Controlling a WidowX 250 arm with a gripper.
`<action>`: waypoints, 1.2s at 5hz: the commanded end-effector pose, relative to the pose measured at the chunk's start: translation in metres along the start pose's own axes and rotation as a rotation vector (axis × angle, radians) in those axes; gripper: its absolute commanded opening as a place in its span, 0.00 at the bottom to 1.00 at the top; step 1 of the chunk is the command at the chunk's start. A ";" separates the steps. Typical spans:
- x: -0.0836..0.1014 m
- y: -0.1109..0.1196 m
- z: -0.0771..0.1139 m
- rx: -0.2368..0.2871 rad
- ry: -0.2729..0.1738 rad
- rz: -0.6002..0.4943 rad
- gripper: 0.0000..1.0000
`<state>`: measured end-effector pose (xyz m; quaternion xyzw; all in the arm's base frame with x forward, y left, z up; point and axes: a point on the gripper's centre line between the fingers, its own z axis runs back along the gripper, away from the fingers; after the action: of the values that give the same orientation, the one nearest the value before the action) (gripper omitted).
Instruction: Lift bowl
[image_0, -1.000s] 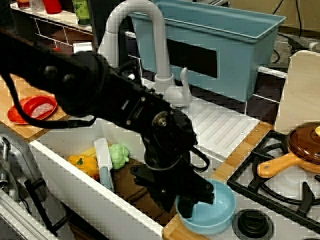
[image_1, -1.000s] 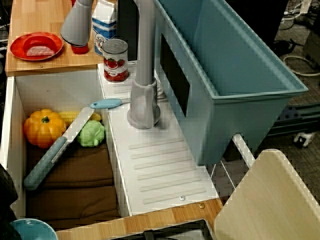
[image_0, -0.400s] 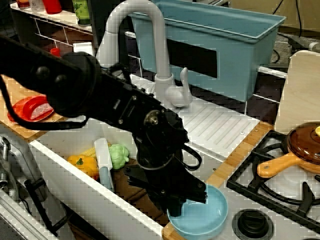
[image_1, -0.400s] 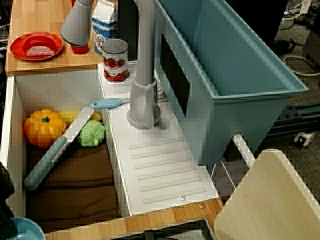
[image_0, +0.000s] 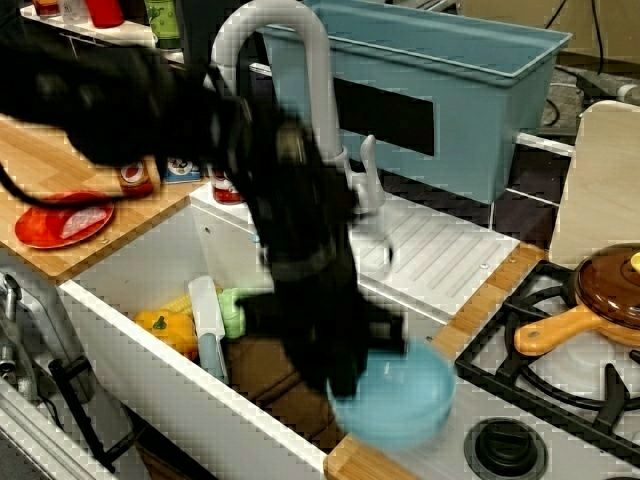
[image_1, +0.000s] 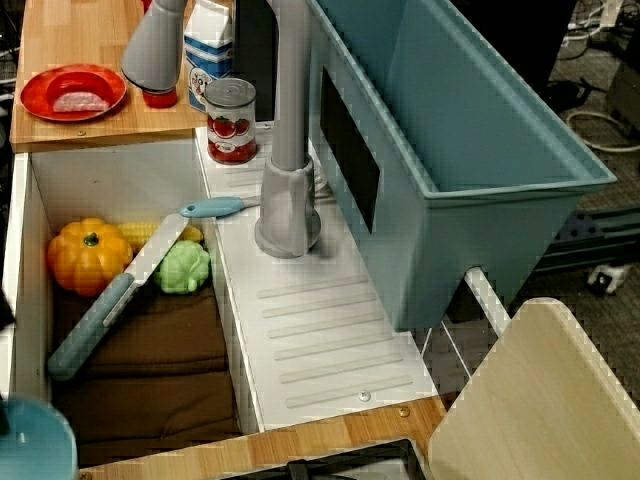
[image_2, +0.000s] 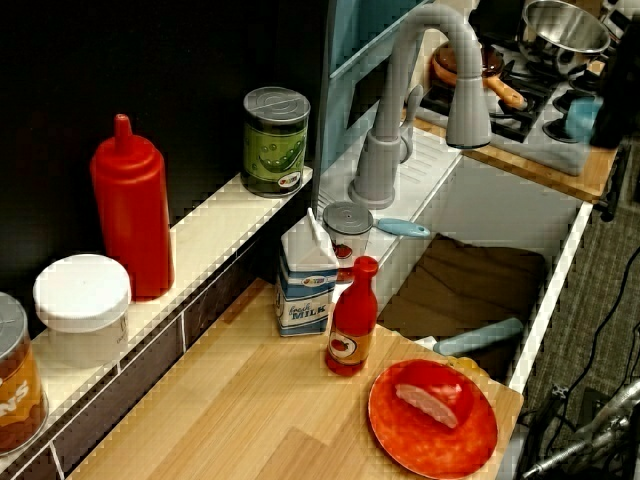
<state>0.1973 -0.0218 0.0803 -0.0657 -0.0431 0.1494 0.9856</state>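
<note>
One light-blue bowl raised off the worktop, blurred gripper at its left rim, grip indiscernible; one red plate

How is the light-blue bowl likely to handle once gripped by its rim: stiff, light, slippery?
The bowl looks like thin moulded plastic, so probably light and fairly stiff. Its glossy surface could slip in the gripper. It looks empty, so tilting should spill nothing.

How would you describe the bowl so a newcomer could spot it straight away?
Start at the white sink, then move to its corner nearest the stove. There the black gripper holds the bowl: round, deep, plain light blue. The tub is rectangular; the red plate is flat.
</note>
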 end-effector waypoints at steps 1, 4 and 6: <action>0.009 -0.031 0.096 -0.172 0.034 -0.003 0.00; -0.008 -0.050 0.142 -0.243 0.027 -0.032 0.00; -0.011 -0.050 0.151 -0.260 0.013 -0.039 0.00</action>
<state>0.1833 -0.0628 0.2263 -0.1900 -0.0365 0.1241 0.9732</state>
